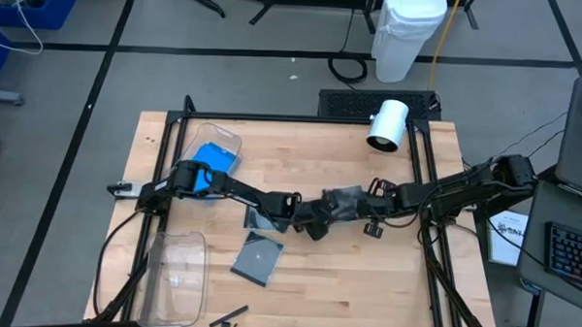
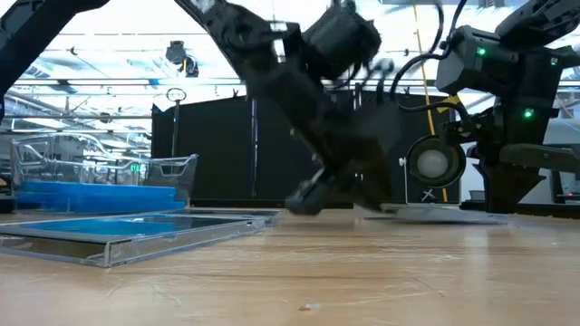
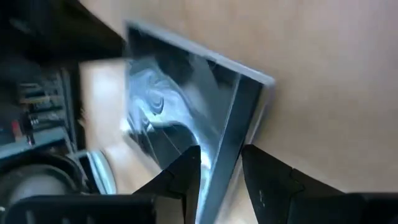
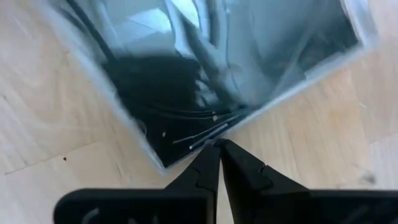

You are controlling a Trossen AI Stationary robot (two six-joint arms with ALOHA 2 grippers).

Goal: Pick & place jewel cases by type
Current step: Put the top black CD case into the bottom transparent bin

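High view: both arms are seen meeting near the table's centre over a grey jewel case [image 1: 343, 201], so the step in hand is judged to be the picking up of a grey/clear case for sorting. The left gripper [image 3: 219, 171] is seen in its wrist view straddling one edge of that case [image 3: 186, 99], a finger on each side of the rim, still part open and not yet closed onto it. The right gripper [image 4: 217, 163] is pressed together, the case's thin edge between its tips, which grip it at the corner [image 4: 205, 68]. From the left gripper, two more grey cases lie on the wood: one [image 1: 261, 218] at about nine o'clock, just beside, and another [image 1: 258, 257] at about seven o'clock, near. Blue cases [image 1: 214, 158] are held in the clear bin [image 1: 235, 140] toward ten o'clock; a second clear bin [image 1: 175, 276] toward eight o'clock is probably meant for the grey cases. A firm lift, clear of the table, is called for next.
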